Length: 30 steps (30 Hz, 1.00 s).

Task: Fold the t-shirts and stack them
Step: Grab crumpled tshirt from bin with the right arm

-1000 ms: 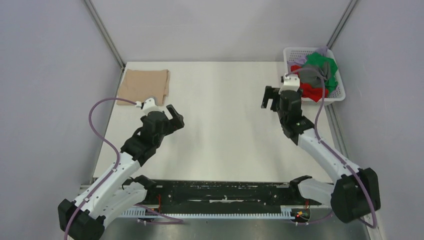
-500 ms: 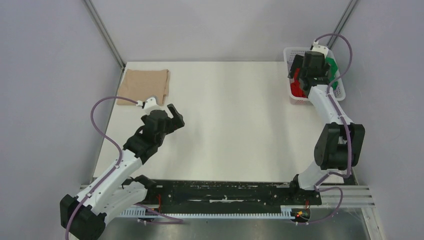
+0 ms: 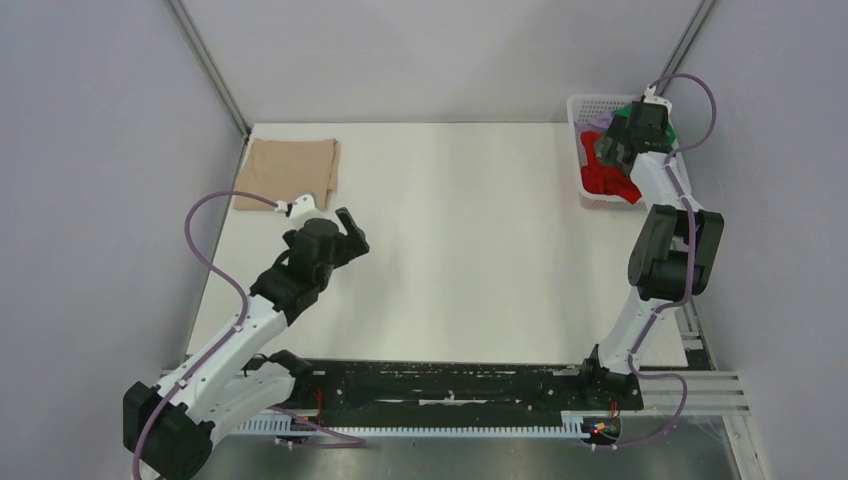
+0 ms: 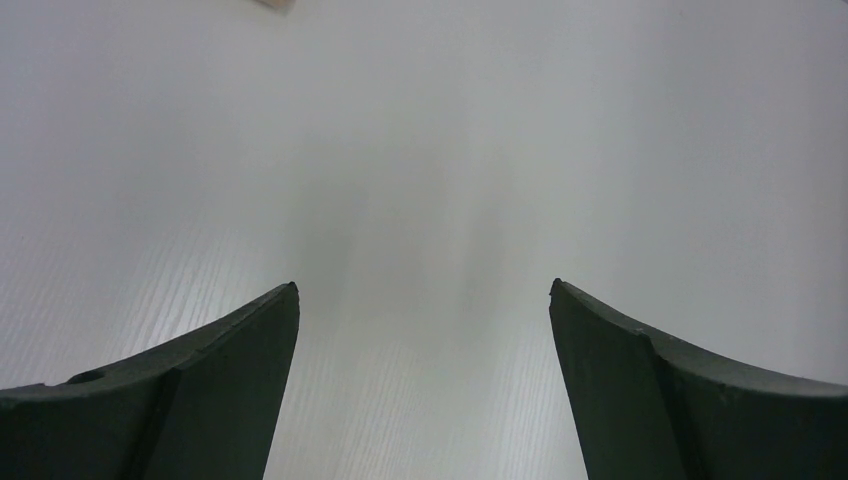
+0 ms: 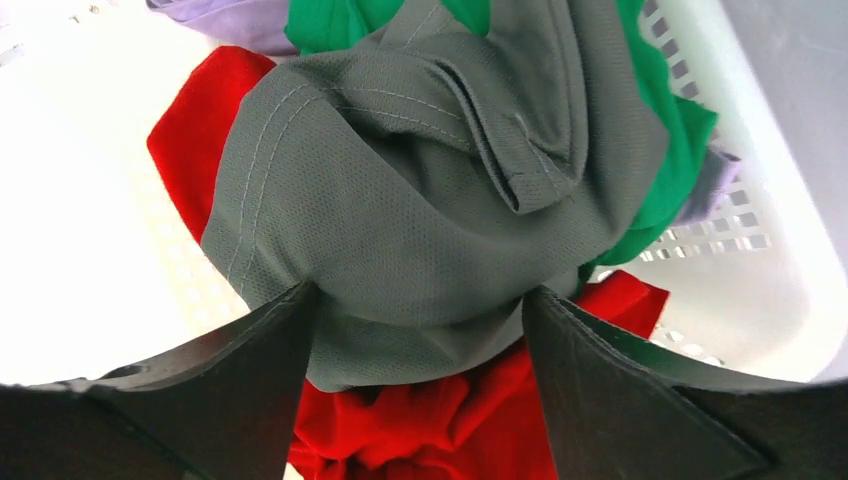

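A folded beige-tan t-shirt (image 3: 288, 170) lies flat at the table's far left corner. The other t-shirts are heaped in the white basket (image 3: 578, 105) at the far right: dark grey (image 5: 430, 200) on top, red (image 5: 440, 420) beneath, green (image 5: 330, 20) and lilac (image 5: 230, 15) behind. My right gripper (image 5: 420, 290) reaches down into the basket, open, its two fingers standing either side of the bulge of dark grey cloth and touching it. My left gripper (image 4: 423, 285) hovers open over bare table, nothing between its fingers.
The basket's lattice wall (image 5: 790, 250) stands close on the right of my right gripper. Metal frame posts rise at the table's far corners. The right arm (image 3: 665, 250) stretches along the table's right edge.
My right arm swung from the table's middle right over to the basket and sank onto the dark grey shirt, its jaws narrowing a little. The left arm has barely moved.
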Tool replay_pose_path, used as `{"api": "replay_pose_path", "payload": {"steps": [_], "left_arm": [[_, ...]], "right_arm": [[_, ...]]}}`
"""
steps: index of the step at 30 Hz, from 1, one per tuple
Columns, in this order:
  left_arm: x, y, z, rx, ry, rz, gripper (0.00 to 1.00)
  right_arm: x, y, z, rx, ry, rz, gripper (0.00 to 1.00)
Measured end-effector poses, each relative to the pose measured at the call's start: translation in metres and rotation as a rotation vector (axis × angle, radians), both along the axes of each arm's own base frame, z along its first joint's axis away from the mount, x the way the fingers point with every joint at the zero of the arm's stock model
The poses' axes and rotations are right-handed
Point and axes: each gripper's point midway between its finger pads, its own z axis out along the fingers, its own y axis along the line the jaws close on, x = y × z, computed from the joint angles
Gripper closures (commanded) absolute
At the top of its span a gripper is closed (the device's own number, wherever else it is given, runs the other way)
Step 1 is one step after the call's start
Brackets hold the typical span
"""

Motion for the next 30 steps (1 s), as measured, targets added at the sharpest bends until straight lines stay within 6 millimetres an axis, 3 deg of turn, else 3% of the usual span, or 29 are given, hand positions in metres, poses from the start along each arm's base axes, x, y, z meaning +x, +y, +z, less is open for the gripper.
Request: {"api": "replay_pose_path", "payload": {"steps": [3,7,10,16,23,27,30], "left_arm": [[0.001,0.001,-0.004,0.011,0.01,0.007,0.0],[0.001,0.003,-0.005,0.018,0.015,0.014,0.0],[0.001,0.003,-0.006,0.019,0.016,0.014,0.0],[0.001,0.003,-0.006,0.019,0.016,0.015,0.0],[0.001,0.003,-0.005,0.018,0.014,0.014,0.0],[0.001,0.002,-0.005,0.017,0.014,0.012,0.0],[0.001,0.001,-0.005,0.014,0.014,0.009,0.0]], "right_arm": [[0.004,0.004,-0.008,0.019,0.011,0.021,0.43],[0.009,0.01,-0.009,0.045,0.003,0.052,0.82],[0.012,0.015,-0.008,0.069,-0.008,0.071,1.0],[0.02,0.014,0.01,0.076,-0.05,0.079,1.0],[0.033,0.008,0.08,0.014,-0.218,0.082,1.0],[0.033,0.012,0.151,-0.037,-0.416,0.118,1.0],[0.033,0.03,0.213,-0.039,-0.589,0.214,1.0]]}}
